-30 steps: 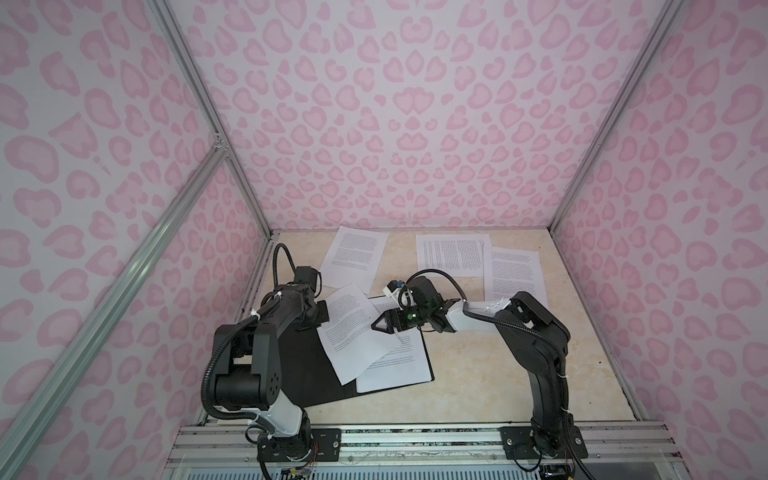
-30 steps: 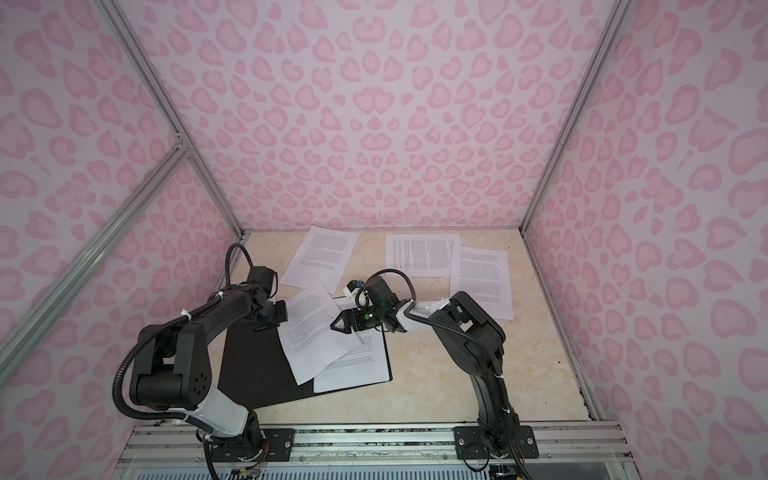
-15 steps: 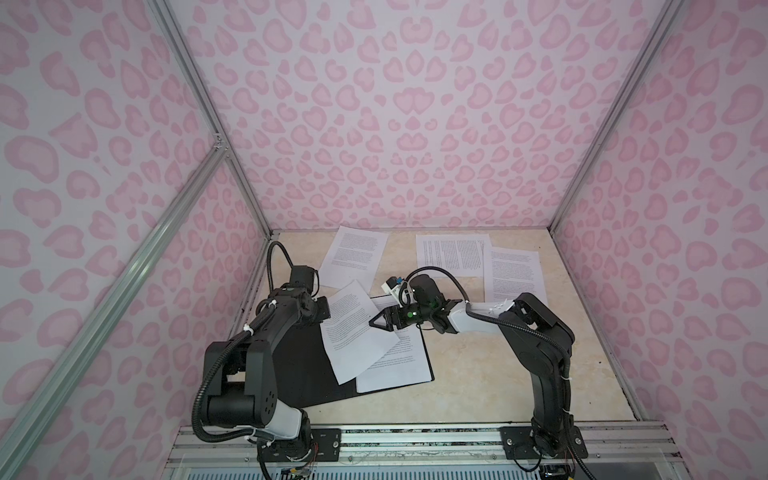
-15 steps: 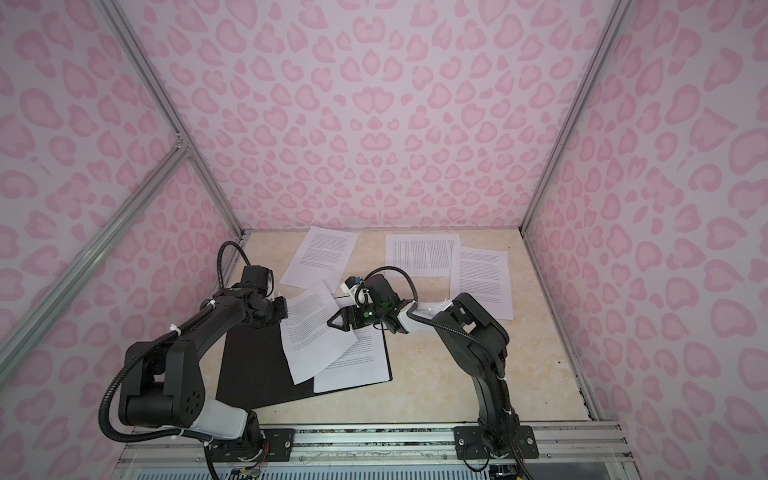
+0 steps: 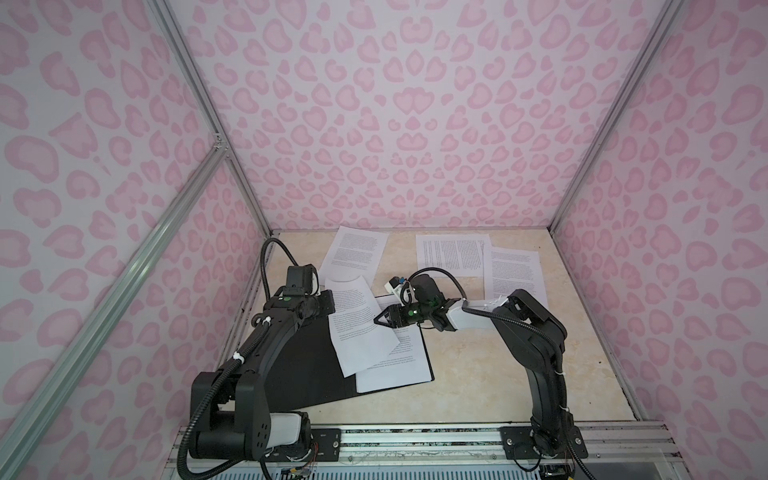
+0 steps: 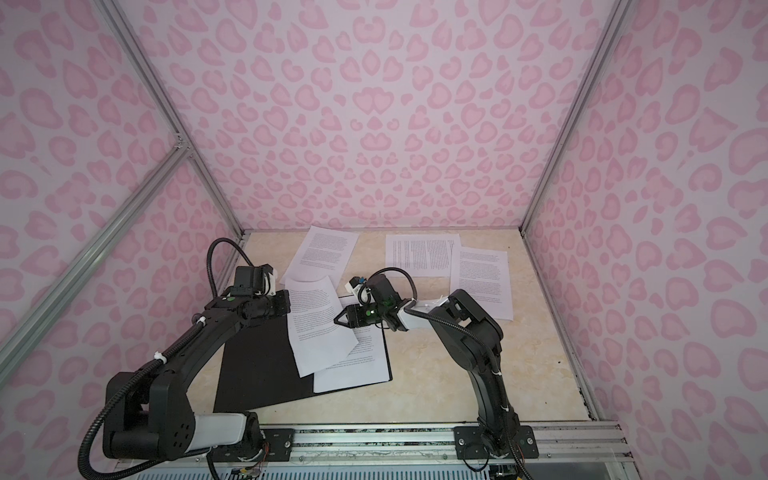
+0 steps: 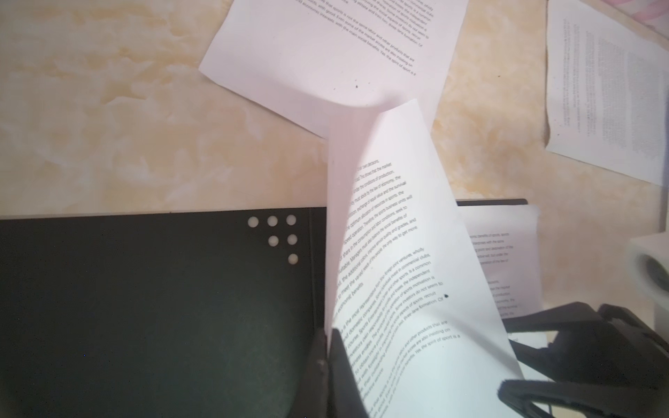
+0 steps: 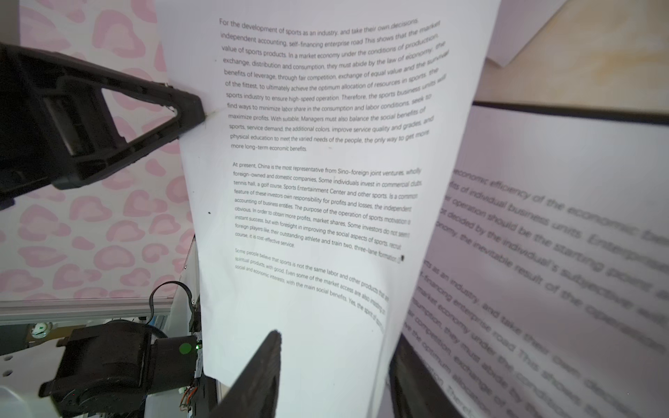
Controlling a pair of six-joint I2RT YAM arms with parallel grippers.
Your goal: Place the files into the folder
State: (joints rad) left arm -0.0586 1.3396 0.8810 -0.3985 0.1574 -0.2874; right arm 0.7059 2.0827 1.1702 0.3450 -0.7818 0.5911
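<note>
Printed sheet [image 5: 361, 332] being held askew over the open folder [image 5: 299, 365]
Left gripper [image 7: 325, 345] is clamping the sheet's edge shut; right gripper [image 5: 379, 321] is hovering at the opposite edge, jaws apart, gripping nothing. Sheet is bowing upward, partly covering a second page [image 5: 399, 365] inside the folder. Judged risk: the paper is buckling, so any push could be creasing it or dragging the lower page out
</note>
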